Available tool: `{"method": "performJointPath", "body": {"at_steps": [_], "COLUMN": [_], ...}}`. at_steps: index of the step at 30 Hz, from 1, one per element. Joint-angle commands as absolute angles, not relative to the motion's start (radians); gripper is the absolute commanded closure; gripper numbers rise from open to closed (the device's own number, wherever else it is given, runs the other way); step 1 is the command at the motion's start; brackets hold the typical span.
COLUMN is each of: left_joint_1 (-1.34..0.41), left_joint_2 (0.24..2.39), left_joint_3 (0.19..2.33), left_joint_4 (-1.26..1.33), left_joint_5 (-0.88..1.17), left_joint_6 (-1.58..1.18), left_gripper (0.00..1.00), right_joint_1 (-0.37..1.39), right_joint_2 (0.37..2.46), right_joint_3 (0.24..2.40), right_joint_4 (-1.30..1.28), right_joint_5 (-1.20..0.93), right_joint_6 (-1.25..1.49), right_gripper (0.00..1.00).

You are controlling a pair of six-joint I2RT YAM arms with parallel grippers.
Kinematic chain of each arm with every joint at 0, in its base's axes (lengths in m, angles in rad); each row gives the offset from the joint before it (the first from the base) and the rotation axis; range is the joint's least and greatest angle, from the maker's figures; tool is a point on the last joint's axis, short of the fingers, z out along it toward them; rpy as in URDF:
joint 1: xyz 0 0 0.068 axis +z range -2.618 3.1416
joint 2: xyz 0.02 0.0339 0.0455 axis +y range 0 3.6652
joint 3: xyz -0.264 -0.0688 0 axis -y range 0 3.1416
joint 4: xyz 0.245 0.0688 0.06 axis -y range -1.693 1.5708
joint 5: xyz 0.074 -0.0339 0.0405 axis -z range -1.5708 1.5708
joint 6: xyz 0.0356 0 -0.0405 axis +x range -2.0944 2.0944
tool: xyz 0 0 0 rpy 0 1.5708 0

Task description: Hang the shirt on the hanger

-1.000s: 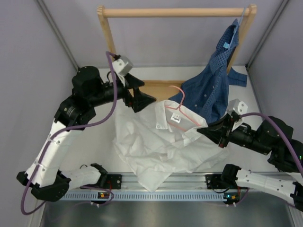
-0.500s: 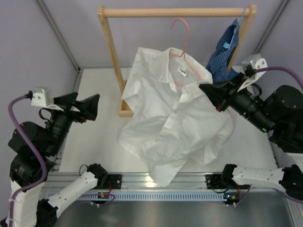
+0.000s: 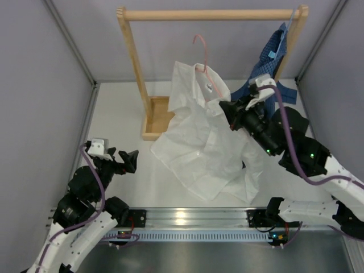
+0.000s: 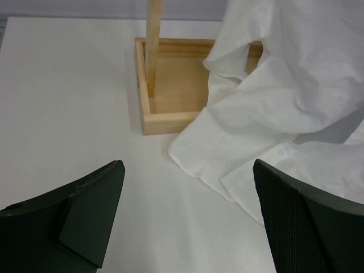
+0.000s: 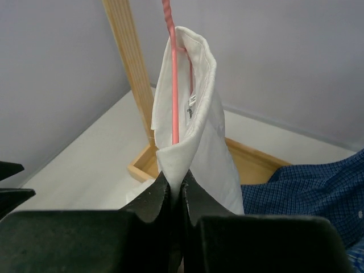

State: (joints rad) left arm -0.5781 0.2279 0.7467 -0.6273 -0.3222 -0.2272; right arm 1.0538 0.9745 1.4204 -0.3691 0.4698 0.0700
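The white shirt (image 3: 205,142) hangs from my right gripper (image 3: 227,109), which is shut on its shoulder with the pink hanger (image 3: 203,60) inside it. The hanger's hook sticks up out of the collar, below the wooden rail (image 3: 210,15) and apart from it. In the right wrist view the jaws pinch the shirt fold (image 5: 190,131) and the hanger wire (image 5: 172,68) rises straight above them. The shirt's lower part drapes on the table (image 4: 267,142). My left gripper (image 3: 129,161) is open and empty, low at the near left, with the shirt's hem ahead of its fingers (image 4: 301,222).
A wooden rack stands at the back, its left post (image 3: 133,68) set in a box base (image 4: 170,91). A dark blue checked shirt (image 3: 267,68) hangs from the rail's right end, just behind my right arm. Grey walls close in both sides.
My right gripper has moved left and higher with the shirt and hanger, the hook now under the rail's middle. My left arm has pulled back down to the near left edge.
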Motion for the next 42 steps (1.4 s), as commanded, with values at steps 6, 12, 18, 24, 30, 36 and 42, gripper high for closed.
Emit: {"method": "performJointPath", "body": {"at_steps": [6,12,18,24,30,36,42], "left_joint_1": [-0.551,-0.542,-0.463,-0.423,-0.417,-0.384,-0.350], "left_joint_2": [0.248,0.296,0.324,0.313,0.304,0.314,0.339], "left_joint_3": [0.733,0.739,0.741,0.741,0.742,0.752,0.752], "left_joint_4": [-0.545,-0.560,-0.568,-0.580,-0.589,-0.611,-0.611], "left_joint_5": [-0.357,-0.409,-0.431,-0.463,-0.491,-0.572,-0.543], "left_joint_6": [-0.264,-0.276,-0.290,-0.302,-0.311,-0.337,-0.330], "left_gripper": [0.02,0.02,0.02,0.02,0.02,0.02,0.02], "right_joint_1": [1.063,1.062,1.060,1.039,1.026,1.058,1.074], "right_joint_2": [1.091,1.210,1.387,1.500,1.630,1.648,1.605], "right_joint_3": [1.508,1.632,1.813,1.910,2.048,1.978,1.907], "right_joint_4": [-0.058,-0.049,-0.069,-0.075,-0.129,-0.106,-0.078], "right_joint_5": [0.555,0.662,0.771,0.844,0.853,0.917,0.890], "right_joint_6": [0.095,0.097,0.124,0.166,0.189,0.264,0.282], "right_gripper": [1.00,1.00,1.00,1.00,1.00,1.00,0.56]}}
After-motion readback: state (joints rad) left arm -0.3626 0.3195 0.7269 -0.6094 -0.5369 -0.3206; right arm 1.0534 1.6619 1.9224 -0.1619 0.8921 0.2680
